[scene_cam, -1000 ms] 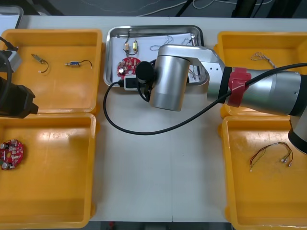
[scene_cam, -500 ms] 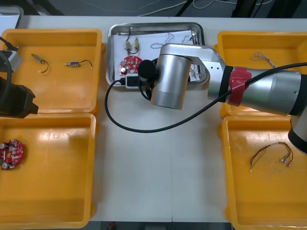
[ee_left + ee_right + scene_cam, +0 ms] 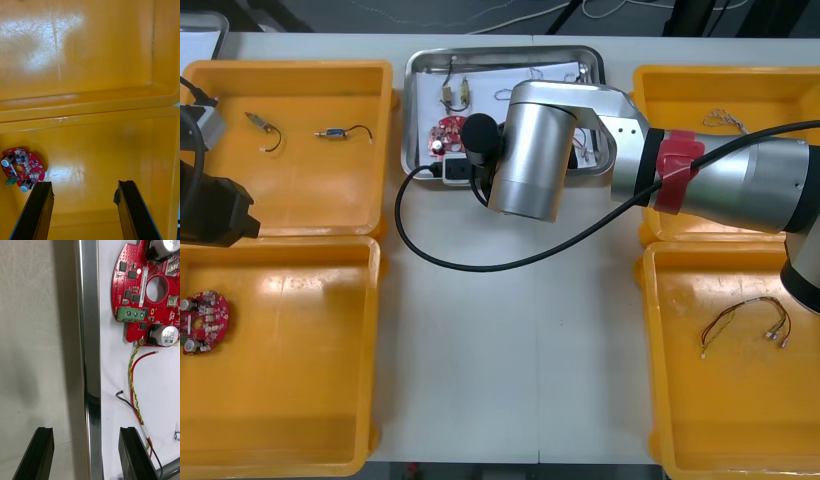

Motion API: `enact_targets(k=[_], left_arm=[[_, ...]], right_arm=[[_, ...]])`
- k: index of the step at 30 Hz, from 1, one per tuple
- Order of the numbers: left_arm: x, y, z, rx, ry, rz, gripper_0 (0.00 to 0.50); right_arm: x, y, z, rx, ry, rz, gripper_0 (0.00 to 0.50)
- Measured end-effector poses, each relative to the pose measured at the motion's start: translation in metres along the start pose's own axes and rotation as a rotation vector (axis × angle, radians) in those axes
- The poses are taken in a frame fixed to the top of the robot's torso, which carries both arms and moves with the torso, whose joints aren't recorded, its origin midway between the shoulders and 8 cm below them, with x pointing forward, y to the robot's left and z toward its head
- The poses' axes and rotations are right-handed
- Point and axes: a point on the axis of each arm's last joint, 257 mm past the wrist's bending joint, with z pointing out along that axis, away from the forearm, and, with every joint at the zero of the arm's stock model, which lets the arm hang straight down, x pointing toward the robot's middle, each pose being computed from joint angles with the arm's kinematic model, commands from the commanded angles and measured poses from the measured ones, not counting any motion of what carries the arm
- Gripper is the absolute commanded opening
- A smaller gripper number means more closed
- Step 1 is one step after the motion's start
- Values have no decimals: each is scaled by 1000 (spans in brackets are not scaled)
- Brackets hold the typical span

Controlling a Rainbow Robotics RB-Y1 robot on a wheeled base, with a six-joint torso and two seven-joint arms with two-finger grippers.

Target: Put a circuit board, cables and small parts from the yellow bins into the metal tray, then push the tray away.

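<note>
The metal tray (image 3: 408,120) stands at the table's far middle, white inside. In it lie a round red circuit board (image 3: 446,135), small metal parts (image 3: 455,95) and a blue and white cable (image 3: 520,92). My right arm's wrist (image 3: 525,160) reaches over the tray's near edge and hides the fingers from above. In the right wrist view my right gripper (image 3: 85,435) is open and straddles the tray's shiny rim (image 3: 90,333). One finger is over the table, the other inside, near the circuit board (image 3: 148,292) and a red and yellow cable (image 3: 133,382). My left gripper (image 3: 84,187) hangs open over the left bins.
The far left yellow bin (image 3: 290,200) holds small metal parts (image 3: 335,132). A second circuit board (image 3: 204,320) lies in the near left bin. The far right bin holds a cable (image 3: 725,122), the near right bin a red and yellow cable (image 3: 745,325). A black cord (image 3: 440,262) loops across the table.
The tray has slid a little toward the table's far edge, and my right arm has moved that way with it. The left arm has stayed put.
</note>
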Motion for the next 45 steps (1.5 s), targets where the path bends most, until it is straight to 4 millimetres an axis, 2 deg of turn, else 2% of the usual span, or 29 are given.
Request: enact_targets(k=[8,19,23,28,32,35,39,45], left_arm=[[0,0,0,0,0,0,500],[0,0,0,0,0,0,500],[0,0,0,0,0,0,500],[0,0,0,0,0,0,500],[0,0,0,0,0,0,500],[0,0,0,0,0,0,500],[0,0,0,0,0,0,500],[0,0,0,-1,1,0,500]], right_arm=[[8,13,-26,-73,67,25,500],[14,11,-80,-168,105,108,500],[17,9,-99,-162,87,205,500],[31,12,-120,-151,81,326,500],[45,16,-130,-151,71,346,500],[56,22,-134,-158,62,428,500],[74,30,-141,-199,62,540,500],[109,33,-150,-246,72,630,500]])
